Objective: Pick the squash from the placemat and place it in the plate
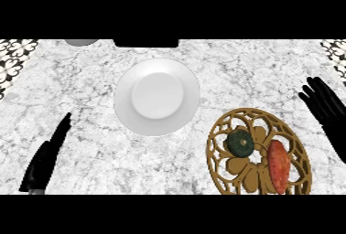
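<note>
You have the squash [240, 143], dark green and round, lying on the placemat [233, 119], a brown openwork mat cut in a flower pattern. Take that placemat as your landmark. The squash sits on its left half, with a long orange-red vegetable [278, 167] just beside it on the right half; the two do not touch.

The white plate [157, 97] lies up and to the left of the placemat, its lower right rim close to the mat's upper left edge, and nothing lies in it.

Your right hand [326, 106] shows to the right of the placemat and a little above it, fingers straight and spread, holding nothing and apart from the mat. Your left hand [46, 157] is well to the left of the placemat, seen edge-on, fingers straight and pointing up the marble counter [74, 100], also holding nothing.
</note>
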### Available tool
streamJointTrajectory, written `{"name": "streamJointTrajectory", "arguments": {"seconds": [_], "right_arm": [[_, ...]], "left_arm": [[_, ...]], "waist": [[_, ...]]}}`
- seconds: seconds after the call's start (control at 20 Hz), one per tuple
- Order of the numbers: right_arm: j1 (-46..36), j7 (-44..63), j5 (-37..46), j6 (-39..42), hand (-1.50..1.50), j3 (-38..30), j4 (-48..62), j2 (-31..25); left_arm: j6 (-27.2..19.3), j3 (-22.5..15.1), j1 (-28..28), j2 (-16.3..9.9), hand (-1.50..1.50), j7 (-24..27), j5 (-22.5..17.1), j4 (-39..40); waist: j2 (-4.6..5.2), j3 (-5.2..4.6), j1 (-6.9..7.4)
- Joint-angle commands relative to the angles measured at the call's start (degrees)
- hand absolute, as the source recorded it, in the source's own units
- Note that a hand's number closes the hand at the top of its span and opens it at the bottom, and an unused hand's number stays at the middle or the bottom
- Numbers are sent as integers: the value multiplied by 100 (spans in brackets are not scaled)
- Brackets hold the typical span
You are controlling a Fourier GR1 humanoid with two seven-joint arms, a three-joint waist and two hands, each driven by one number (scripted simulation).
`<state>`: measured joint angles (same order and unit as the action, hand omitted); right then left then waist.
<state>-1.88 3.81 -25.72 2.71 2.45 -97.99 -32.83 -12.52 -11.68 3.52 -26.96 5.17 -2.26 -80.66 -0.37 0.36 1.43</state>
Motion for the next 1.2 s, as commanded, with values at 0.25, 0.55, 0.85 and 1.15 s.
{"name": "streamJointTrajectory", "arguments": {"seconds": [0.25,0.55,0.85,1.15], "right_arm": [[-1980,43,2088,-1875,150,1403,380,1511],[-1253,1140,4269,-3570,-150,1779,1346,1387],[-1190,263,5386,-5792,-150,2217,1869,3183],[-1735,2046,7534,-5732,-150,2316,2234,3267]], "left_arm": [[387,200,-1589,187,0,-179,-489,-1097],[484,302,-1681,215,0,-457,-752,-1013],[548,525,-1620,171,0,-565,-940,-1020],[752,756,-1655,9,0,-899,-1031,-1223]], "waist": [[80,-54,359],[92,-44,107],[40,-35,-5],[-2,-50,-141]]}}
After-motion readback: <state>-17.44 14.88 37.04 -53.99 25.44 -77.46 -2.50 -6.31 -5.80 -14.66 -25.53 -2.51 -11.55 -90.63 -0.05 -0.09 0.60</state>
